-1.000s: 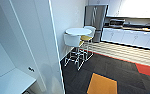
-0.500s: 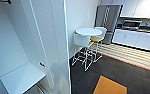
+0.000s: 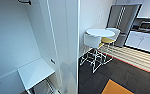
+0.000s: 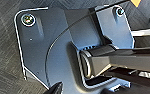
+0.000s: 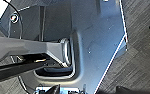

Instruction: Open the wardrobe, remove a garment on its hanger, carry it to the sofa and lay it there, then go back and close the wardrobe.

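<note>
Head view, wardrobe: you are looking into the open white wardrobe [image 3: 28,50] at close range; its white interior takes the left half of the view, with a white shelf [image 3: 36,72] low inside and a black peg [image 3: 24,2] at the top edge.
Head view, door: a white door panel [image 3: 66,45] stands edge-on just right of the interior, running the full height of the view.
Head view, garment: you see just a dark tip of clothing at the left edge, low down.
Head view, room: right of the door, a small round white counter [image 3: 100,32] stands near the wall with white wire-legged stools [image 3: 92,41] around it, one with a yellow seat [image 3: 106,40].
Head view, kitchen: a steel refrigerator [image 3: 122,22] stands behind the stools, and white cabinets [image 3: 144,41] run along the far right.
Head view, floor: dark carpet [image 3: 121,75] with an orange tile [image 3: 114,88] near the bottom edge and a striped band in front of the cabinets.
Left wrist view, robot: the dark plate and jointed bar cover most of this view, above grey carpet [image 4: 3,50].
Left wrist view, pincer: you cannot tell from here whether the left pincer is released or clenched.
Right wrist view, robot: the plate and bar show large again, with dark carpet [image 5: 141,50] beside them.
Right wrist view, pincer: you cannot tell the state of the right pincer either.
</note>
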`<state>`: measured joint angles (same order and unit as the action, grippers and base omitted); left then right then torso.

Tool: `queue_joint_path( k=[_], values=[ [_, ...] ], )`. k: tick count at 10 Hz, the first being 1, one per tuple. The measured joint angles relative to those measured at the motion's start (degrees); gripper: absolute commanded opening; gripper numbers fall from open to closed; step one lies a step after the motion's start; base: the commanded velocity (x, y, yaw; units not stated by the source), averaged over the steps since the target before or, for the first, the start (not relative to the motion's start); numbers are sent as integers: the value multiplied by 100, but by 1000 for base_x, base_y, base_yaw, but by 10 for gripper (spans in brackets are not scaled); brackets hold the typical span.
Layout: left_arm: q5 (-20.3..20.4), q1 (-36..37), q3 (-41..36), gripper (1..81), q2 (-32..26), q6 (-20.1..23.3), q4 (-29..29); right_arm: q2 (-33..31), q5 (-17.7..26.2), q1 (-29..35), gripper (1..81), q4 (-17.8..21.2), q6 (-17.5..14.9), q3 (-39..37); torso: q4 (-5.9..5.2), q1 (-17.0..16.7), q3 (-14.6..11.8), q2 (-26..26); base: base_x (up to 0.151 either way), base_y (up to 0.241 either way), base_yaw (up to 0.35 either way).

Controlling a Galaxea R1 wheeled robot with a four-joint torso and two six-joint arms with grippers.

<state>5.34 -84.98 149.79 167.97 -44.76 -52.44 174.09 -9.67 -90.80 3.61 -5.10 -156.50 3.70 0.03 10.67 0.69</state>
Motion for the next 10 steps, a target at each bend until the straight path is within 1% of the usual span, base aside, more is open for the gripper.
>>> queue_joint_path(
  k=[10],
  values=[
    [-57,-16,0,811,44,4,-23,13,20,-22,811,0,0,0,0,-3,0,0,0,0,296]
  ],
)
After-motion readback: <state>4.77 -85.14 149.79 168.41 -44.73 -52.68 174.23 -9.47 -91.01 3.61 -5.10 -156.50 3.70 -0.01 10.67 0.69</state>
